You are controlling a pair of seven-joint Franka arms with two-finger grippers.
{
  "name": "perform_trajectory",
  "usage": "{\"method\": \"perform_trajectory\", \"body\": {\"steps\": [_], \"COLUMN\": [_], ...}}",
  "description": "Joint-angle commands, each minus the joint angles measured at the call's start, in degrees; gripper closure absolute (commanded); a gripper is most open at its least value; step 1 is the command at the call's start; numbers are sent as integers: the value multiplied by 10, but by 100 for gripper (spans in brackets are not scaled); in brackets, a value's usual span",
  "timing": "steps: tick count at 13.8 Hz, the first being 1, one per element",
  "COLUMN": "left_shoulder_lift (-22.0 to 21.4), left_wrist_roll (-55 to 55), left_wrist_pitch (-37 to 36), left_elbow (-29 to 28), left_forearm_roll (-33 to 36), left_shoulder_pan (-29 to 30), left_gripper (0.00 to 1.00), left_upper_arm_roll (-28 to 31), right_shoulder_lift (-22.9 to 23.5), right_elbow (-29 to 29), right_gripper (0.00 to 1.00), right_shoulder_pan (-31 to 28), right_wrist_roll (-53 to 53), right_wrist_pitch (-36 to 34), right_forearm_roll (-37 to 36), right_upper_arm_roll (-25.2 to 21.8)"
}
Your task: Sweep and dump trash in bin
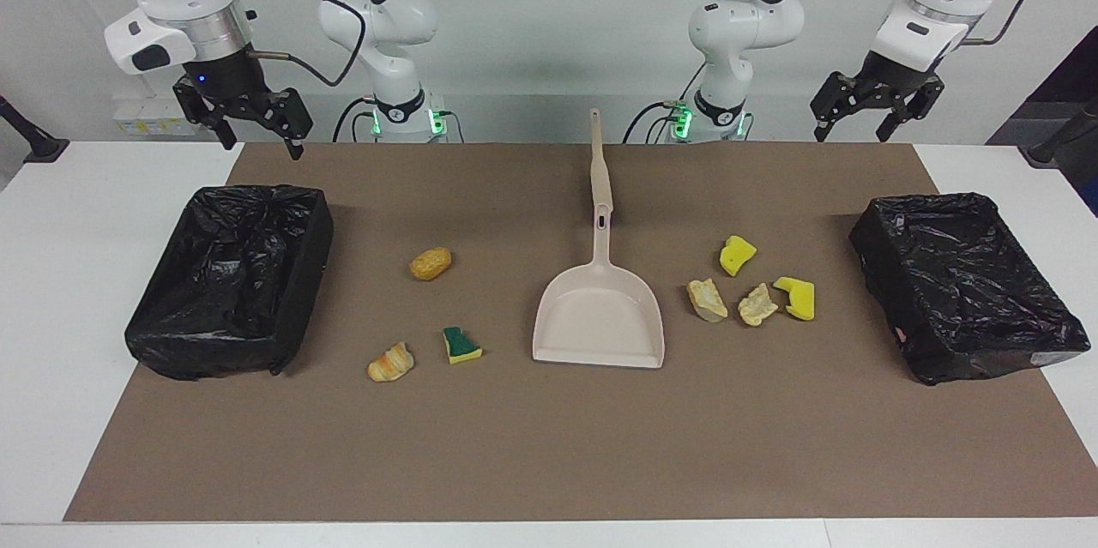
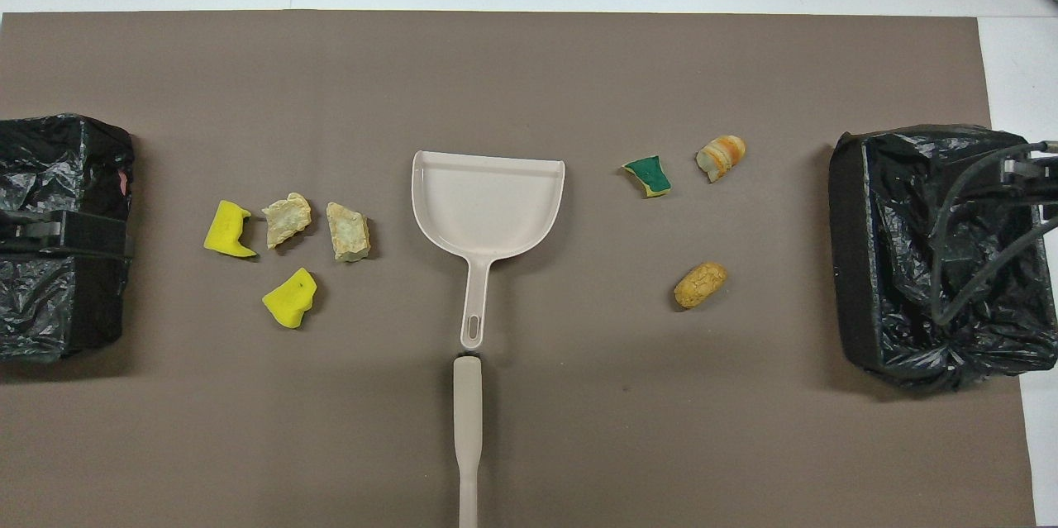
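- Trash lies scattered on the brown mat (image 1: 549,445) in two clusters, one on each side of the beige dustpan (image 1: 599,321), which we see lying flat at mid-table with its handle pointing toward the robots.
- Toward the left arm's end we count four pieces: two yellow sponge chunks (image 1: 737,255) (image 1: 797,297) and two pale bread-like lumps (image 1: 707,299) (image 1: 757,304), close together and just beside the pan.
- Toward the right arm's end sit three more, spaced apart: a tan-orange lump (image 1: 430,263) nearer the robots, and farther out a striped bread-like lump (image 1: 390,362) with a green-and-yellow sponge piece (image 1: 461,345) beside it.
- Black-lined bins (image 1: 227,278) (image 1: 965,286) stand at either end of the mat.
- Left gripper (image 1: 860,129) hangs in the air at its own end of the table, fingers spread and empty.
- Right gripper (image 1: 262,139) hangs above the mat's edge near its bin, fingers likewise apart, holding nothing.
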Motion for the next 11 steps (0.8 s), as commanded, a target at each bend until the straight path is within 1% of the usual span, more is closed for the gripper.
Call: {"method": "perform_trajectory", "body": {"steps": [1, 3, 5, 6, 8, 9, 11], "left_shoulder_lift": [-22, -30, -52, -74, -121, -143, -170], "left_wrist_roll": [-6, -6, -6, -6, -5, -4, -3], "left_wrist_pitch": [-7, -22, -34, -30, -22, -22, -15], "left_elbow": [-21, -30, -59, -89, -146, -173, -206], "left_forearm_roll": [-9, -10, -11, -11, -11, -13, -14], "left_shoulder_pan": [-3, -14, -27, -37, -38, -38, -38], "left_gripper": [0, 0, 0, 0, 0, 0, 0], "left_upper_arm_roll": [-4, -4, -5, -5, -5, -5, -5], "right_shoulder_lift": [-3, -3, -2, 1, 13, 24, 46], "right_elbow": [2, 0, 0, 0, 0, 0, 0], "right_gripper": [0, 0, 0, 0, 0, 0, 0], "right_shoulder_pan": [0, -1, 8, 16, 43, 66, 102], "right_wrist_roll": [14, 15, 30, 47, 81, 109, 161], "right_wrist_pitch": [-2, 1, 12, 24, 48, 61, 94], "right_forearm_roll": [10, 21, 15, 17, 15, 15, 10], "right_upper_arm_roll": [2, 2, 4, 4, 4, 4, 4]}}
